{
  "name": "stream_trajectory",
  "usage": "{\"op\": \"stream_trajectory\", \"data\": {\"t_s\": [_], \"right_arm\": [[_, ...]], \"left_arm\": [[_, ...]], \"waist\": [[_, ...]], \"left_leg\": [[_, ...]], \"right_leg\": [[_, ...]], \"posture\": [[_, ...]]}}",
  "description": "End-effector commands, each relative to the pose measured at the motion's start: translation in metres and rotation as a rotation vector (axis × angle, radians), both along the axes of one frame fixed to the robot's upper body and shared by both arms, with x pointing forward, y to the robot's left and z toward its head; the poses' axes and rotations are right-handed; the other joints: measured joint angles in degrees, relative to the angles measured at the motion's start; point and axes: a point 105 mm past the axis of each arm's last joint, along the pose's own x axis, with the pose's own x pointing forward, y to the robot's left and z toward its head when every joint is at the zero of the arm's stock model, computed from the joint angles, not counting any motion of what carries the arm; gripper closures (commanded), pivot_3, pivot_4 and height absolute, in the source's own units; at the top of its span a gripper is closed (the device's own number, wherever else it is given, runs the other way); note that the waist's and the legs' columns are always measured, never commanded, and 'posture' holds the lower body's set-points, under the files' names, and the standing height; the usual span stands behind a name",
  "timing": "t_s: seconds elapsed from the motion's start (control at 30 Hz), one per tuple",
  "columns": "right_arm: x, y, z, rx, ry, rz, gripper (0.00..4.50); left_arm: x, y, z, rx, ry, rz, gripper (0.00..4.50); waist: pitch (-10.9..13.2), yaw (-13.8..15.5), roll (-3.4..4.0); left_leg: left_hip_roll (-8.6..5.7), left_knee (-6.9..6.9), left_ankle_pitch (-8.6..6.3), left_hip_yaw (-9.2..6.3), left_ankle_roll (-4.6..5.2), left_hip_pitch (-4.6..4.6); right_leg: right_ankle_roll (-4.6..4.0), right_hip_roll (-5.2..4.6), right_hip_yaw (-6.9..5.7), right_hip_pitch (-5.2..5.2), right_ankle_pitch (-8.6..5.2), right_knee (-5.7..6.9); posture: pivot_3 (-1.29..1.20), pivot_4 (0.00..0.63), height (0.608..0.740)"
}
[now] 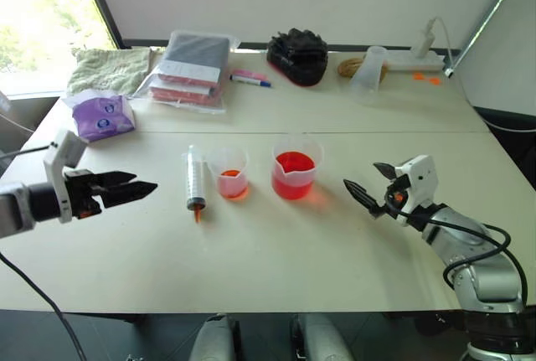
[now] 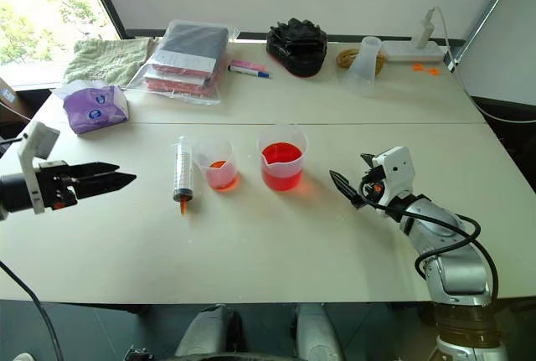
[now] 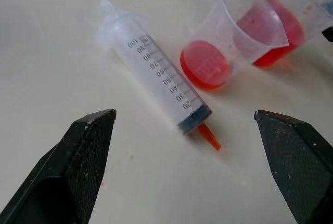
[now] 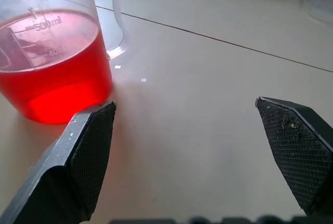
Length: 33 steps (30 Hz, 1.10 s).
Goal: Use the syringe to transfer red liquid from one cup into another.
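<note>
Syringe (image 1: 195, 180) barrel lies flat on the pale table (image 1: 276, 269), unheld, orange tip toward the robot and flanged plunger end away; just beside it stands the smaller cup (image 1: 229, 172) with a shallow layer of red liquid (image 1: 293, 164), and beyond that, close but apart, the wider beaker (image 1: 295, 167), roughly half full. Left claw (image 1: 126, 188) hovers off to the syringe's left with both black fingers spread wide and nothing between them; right claw (image 1: 374, 183) sits to the right of the beaker, likewise fully spread and empty. Clear rigid plastic and an empty barrel suggest the syringe is light and stiff, yet round and smooth, so it is likely to roll or skid on the slick tabletop if nudged from one side. Mid-barrel, across the printed graduations, looks like the safest place to pinch, leaving tip and plunger flange free. Both cups are thin, clear and glossy, with flared rims; the small one looks light enough to tip easily, while the beaker's liquid gives it more steadiness. Finger pads show a cross-hatched, rubbery texture that should help against the smooth plastic. At the table's far edge lie a pink-and-blue marker (image 1: 249, 78), a folded towel (image 1: 109, 69), and a cloudy tapered cup (image 1: 368, 74)
</note>
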Motion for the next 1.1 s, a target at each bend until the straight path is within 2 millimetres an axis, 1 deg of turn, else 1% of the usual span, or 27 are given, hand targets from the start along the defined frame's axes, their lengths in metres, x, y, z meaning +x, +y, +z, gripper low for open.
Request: {"op": "stream_trajectory", "data": {"t_s": [0.03, 0.13, 0.2, 0.27, 0.33, 0.43, 0.5, 0.53, 0.63, 0.67, 0.73, 0.87, 0.93, 1.0, 1.03, 1.1], "right_arm": [[0.001, -0.002, 0.013, -0.007, -0.057, 0.001, 0.00], [0.003, -0.004, 0.013, -0.003, -0.055, -0.022, 0.00], [0.004, -0.008, 0.020, 0.015, -0.069, -0.033, 0.00], [0.007, -0.013, 0.036, 0.046, -0.080, -0.019, 0.00], [0.006, -0.016, 0.054, 0.063, -0.060, 0.037, 0.00], [-0.002, -0.014, 0.074, 0.000, 0.004, 0.190, 0.00], [-0.009, -0.010, 0.083, -0.043, 0.064, 0.283, 0.00], [-0.014, -0.008, 0.089, -0.071, 0.107, 0.339, 0.00], [-0.029, 0.004, 0.115, -0.141, 0.226, 0.530, 0.00], [-0.033, 0.006, 0.122, -0.165, 0.262, 0.576, 0.00], [-0.041, 0.014, 0.132, -0.206, 0.323, 0.664, 0.00], [-0.058, 0.031, 0.150, -0.212, 0.395, 0.832, 0.00], [-0.058, 0.041, 0.160, -0.212, 0.374, 0.885, 0.00], [-0.055, 0.050, 0.168, -0.206, 0.343, 0.913, 0.00], [-0.054, 0.052, 0.169, -0.206, 0.336, 0.916, 0.00], [-0.052, 0.057, 0.169, -0.206, 0.325, 0.924, 0.00]], "left_arm": [[0.009, 0.009, 0.000, 0.063, 0.056, 0.050, 0.01], [0.029, 0.014, -0.001, 0.147, 0.132, 0.153, 0.01], [0.044, 0.019, -0.001, 0.167, 0.186, 0.250, 0.01], [0.054, 0.015, -0.002, 0.183, 0.222, 0.285, 0.01], [0.062, 0.010, -0.001, 0.197, 0.236, 0.305, 0.01], [0.074, 0.001, -0.001, 0.198, 0.255, 0.328, 0.01], [0.081, -0.002, -0.002, 0.194, 0.266, 0.347, 0.01], [0.084, -0.004, -0.002, 0.192, 0.271, 0.358, 0.01], [0.095, -0.006, -0.005, 0.201, 0.287, 0.405, 0.01], [0.098, -0.006, -0.006, 0.209, 0.289, 0.414, 0.01], [0.102, -0.007, -0.008, 0.215, 0.306, 0.433, 0.01], [0.105, -0.011, -0.015, 0.224, 0.342, 0.450, 0.01], [0.107, -0.013, -0.017, 0.214, 0.366, 0.473, 0.01], [0.109, -0.022, -0.018, 0.199, 0.390, 0.476, 0.01], [0.110, -0.025, -0.018, 0.192, 0.396, 0.475, 0.01], [0.111, -0.035, -0.017, 0.191, 0.403, 0.461, 0.01]], "waist": [[0.0, 0.0, 0.03], [0.1, 0.2, -0.04], [0.1, 0.3, -0.04], [0.1, 0.1, -0.04], [0.1, 0.0, 0.00], [0.1, 0.0, -0.01], [0.1, 0.1, -0.02], [0.1, 0.1, -0.03], [0.2, -0.1, 0.07], [0.2, -0.1, 0.09], [0.2, -0.1, 0.03], [0.3, 0.0, -0.05], [0.3, 0.1, -0.04], [0.3, 0.1, -0.05], [0.3, 0.3, -0.05], [0.3, 0.5, -0.07]], "left_leg": [[-0.01, -0.01, 0.00, 0.00, 0.00, 0.00], [-0.03, -0.02, 0.00, 0.00, 0.00, -0.01], [-0.06, 0.02, 0.00, 0.00, 0.00, 0.00], [-0.10, 0.07, 0.00, 0.01, 0.00, -0.02], [-0.14, 0.07, 0.00, 0.02, 0.00, -0.02], [-0.15, 0.05, 0.00, 0.07, 0.00, -0.07], [-0.14, 0.05, 0.00, 0.02, 0.01, -0.09], [-0.14, 0.05, -0.01, 0.02, 0.02, -0.09], [-0.13, 0.06, -0.01, 0.02, 0.03, -0.09], [-0.12, 0.07, -0.01, 0.01, 0.03, -0.07], [-0.12, 0.07, -0.01, 0.00, 0.04, -0.09], [-0.07, 0.05, -0.03, -0.04, 0.07, -0.20], [-0.09, 0.10, -0.03, -0.04, 0.06, -0.41], [-0.10, 0.29, 0.00, -0.05, 0.02, -0.88], [-0.12, 0.35, 0.02, -0.04, -0.01, -1.02], [-0.17, 0.35, 0.03, -0.06, -0.03, -1.05]], "right_leg": [[0.01, 0.00, 0.00, 0.00, 0.01, 0.00], [0.02, 0.02, 0.02, 0.00, 0.01, 0.02], [0.02, 0.04, 0.01, 0.02, 0.01, 0.04], [0.04, 0.04, 0.02, 0.03, 0.02, 0.06], [0.07, -0.01, 0.07, 0.02, 0.04, 0.08], [0.09, -0.03, 0.12, -0.08, 0.05, 0.07], [0.10, 0.00, 0.10, -0.08, 0.05, 0.08], [0.10, 0.01, 0.09, -0.08, 0.05, 0.08], [0.10, 0.03, 0.11, -0.09, 0.05, 0.09], [0.10, 0.04, 0.11, -0.09, 0.05, 0.08], [0.10, 0.04, 0.10, -0.13, 0.05, 0.10], [0.11, 0.06, 0.08, -0.20, 0.05, 0.06], [0.11, 0.02, 0.08, -0.40, 0.05, 0.09], [0.27, 0.00, 0.08, -0.84, 0.15, 0.21], [0.31, -0.04, 0.08, -1.01, 0.18, 0.27], [0.33, -0.11, 0.07, -1.02, 0.19, 0.30]], "posture": [[0.00, 0.150, 0.740], [0.00, 0.150, 0.740], [0.00, 0.150, 0.740], [0.00, 0.150, 0.740], [0.00, 0.150, 0.740], [0.00, 0.150, 0.740], [0.00, 0.150, 0.740], [0.00, 0.150, 0.740], [0.00, 0.150, 0.740], [0.00, 0.150, 0.740], [0.00, 0.150, 0.740], [0.00, 0.150, 0.740], [0.00, 0.150, 0.740], [0.00, 0.150, 0.740], [0.00, 0.150, 0.740], [0.00, 0.150, 0.740]]}}
